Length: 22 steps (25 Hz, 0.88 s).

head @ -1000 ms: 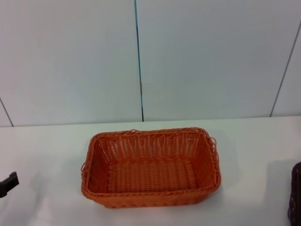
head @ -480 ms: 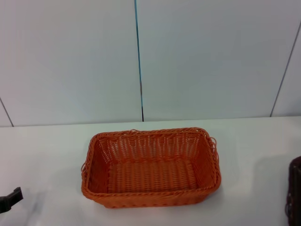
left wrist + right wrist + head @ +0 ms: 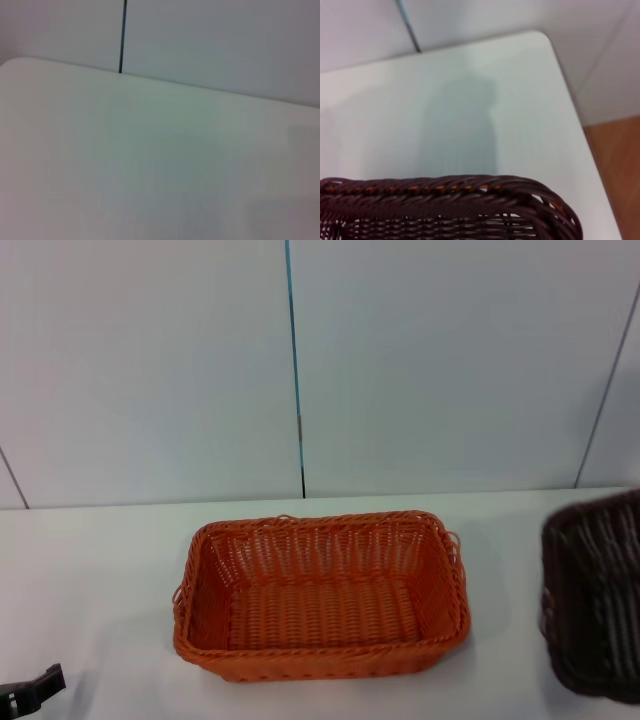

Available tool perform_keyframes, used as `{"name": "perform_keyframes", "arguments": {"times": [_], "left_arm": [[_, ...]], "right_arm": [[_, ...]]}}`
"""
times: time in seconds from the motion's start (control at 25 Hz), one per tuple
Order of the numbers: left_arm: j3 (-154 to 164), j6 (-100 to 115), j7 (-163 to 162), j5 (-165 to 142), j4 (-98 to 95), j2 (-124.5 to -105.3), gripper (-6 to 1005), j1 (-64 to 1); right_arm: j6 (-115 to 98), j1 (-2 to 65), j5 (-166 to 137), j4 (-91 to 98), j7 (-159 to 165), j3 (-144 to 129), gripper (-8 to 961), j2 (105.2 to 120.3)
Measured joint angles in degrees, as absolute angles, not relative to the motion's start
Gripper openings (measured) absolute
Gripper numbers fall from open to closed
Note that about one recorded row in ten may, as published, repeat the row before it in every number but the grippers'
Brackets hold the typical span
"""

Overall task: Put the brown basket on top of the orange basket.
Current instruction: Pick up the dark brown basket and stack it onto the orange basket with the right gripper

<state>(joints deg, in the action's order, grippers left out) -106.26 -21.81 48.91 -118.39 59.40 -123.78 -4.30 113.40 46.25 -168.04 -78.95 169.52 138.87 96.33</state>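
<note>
Both jaws unseen; brown basket (image 3: 597, 592) right of orange basket (image 3: 320, 592)

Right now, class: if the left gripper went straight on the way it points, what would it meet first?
Judging by the left wrist view, the bare white table, then the wall behind it; no basket lies in that line, though depth is unclear.

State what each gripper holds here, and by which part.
The right gripper holds the brown basket, but by which part cannot be told: it appears raised at the right, but no fingers show on it. The left gripper, low on the left, holds nothing visible.
</note>
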Motion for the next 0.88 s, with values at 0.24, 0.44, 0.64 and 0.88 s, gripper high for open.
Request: {"name": "perform_keyframes", "arguments": {"times": [0.24,0.44,0.64,0.88], "left_arm": [[-106.09,-21.72,48.89,-118.32,59.00,-123.90,876,-3.82],[-105.86,-21.75,48.86,-117.65,58.42,-123.93,876,-3.82],[-105.52,-21.82,48.86,-117.26,58.19,-124.01,876,-3.85],[-105.47,-22.23,48.86,-117.24,58.02,-124.01,876,-4.13]], "right_arm": [[113.30,51.99,-168.05,-77.36,170.17,137.13,129,96.28],[113.05,55.00,-168.05,-77.05,170.36,136.70,129,96.05],[112.62,57.17,-168.04,-76.62,171.11,134.98,129,96.58],[112.11,61.07,-168.03,-75.76,172.09,132.80,129,97.97]]}}
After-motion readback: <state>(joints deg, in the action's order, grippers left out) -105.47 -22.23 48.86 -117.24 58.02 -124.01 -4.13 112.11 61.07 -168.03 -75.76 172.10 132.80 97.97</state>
